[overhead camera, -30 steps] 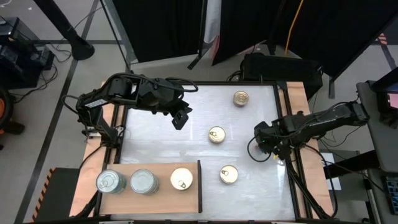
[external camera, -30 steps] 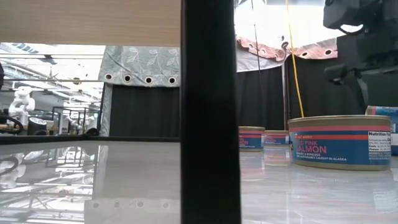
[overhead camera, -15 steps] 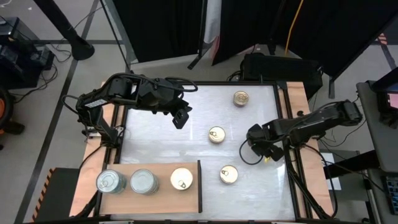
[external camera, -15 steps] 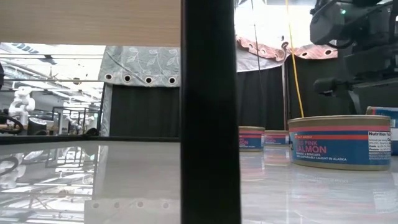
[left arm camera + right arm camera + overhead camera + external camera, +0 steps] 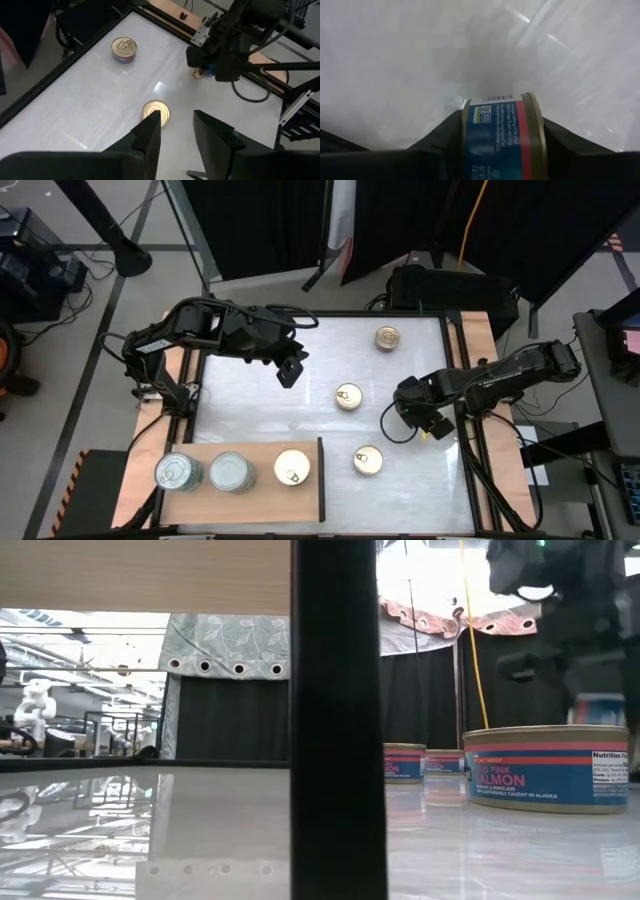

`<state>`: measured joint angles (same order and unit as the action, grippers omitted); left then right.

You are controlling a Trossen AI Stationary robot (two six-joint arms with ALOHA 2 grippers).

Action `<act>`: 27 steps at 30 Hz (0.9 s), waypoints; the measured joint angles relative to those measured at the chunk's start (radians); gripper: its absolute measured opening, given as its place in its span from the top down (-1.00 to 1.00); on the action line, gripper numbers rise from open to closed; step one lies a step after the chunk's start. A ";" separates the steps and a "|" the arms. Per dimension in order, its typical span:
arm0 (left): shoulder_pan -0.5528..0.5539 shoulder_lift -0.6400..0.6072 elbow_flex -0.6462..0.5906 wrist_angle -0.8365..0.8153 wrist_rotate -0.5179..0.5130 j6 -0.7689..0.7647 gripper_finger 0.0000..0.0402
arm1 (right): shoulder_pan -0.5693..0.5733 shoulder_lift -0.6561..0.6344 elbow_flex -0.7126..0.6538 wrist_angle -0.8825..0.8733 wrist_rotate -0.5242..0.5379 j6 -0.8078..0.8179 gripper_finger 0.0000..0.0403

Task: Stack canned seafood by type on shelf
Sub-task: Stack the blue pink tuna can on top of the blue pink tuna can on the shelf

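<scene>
Three gold-lidded tins lie flat on the white table: one far [image 5: 388,338], one in the middle [image 5: 348,395], one near [image 5: 367,461]. The wooden shelf [image 5: 255,495] sits at the near left corner with three tins on it: two silver-lidded [image 5: 175,473] [image 5: 231,473] and one gold-lidded [image 5: 292,468]. My left gripper [image 5: 290,370] hangs open above the table's left half; in its wrist view [image 5: 175,125] the middle tin [image 5: 156,111] shows below. My right gripper [image 5: 415,417] is over the table's right part, shut on a blue-labelled tin [image 5: 500,135]. My right gripper pinches the tin between its two fingers [image 5: 440,137], which stand on the tin's two flat faces, so its labelled side wall [image 5: 492,132] faces the wrist camera. The tin is turned on edge and lifted clear of the table. The arm reaches in from the table's right.
In the low view the shelf's dark edge [image 5: 335,720] stands close in front, and the near tin [image 5: 545,768] is right of it. A dark frame borders the table [image 5: 250,415]. Wood strips run along both sides.
My right gripper has moved toward the table's left with the tin held in it, and the low view shows the tin risen off the table.
</scene>
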<state>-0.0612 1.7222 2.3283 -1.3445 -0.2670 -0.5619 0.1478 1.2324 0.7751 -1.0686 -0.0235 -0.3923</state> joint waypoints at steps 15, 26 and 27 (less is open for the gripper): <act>0.000 -0.016 -0.001 -0.015 0.117 -0.160 0.40 | 0.088 0.000 0.616 0.120 -0.003 0.302 0.12; -0.132 -0.106 0.000 0.067 0.193 -0.216 0.40 | 0.213 0.082 0.668 0.840 0.006 0.303 0.12; -0.144 -0.111 0.000 0.067 0.183 -0.216 0.40 | 0.225 0.102 0.668 0.889 0.006 0.301 0.11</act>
<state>-0.2051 1.6111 2.3287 -1.2778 -0.0839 -0.7778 0.3732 1.3346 1.4429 -0.1792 -0.0174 -0.0911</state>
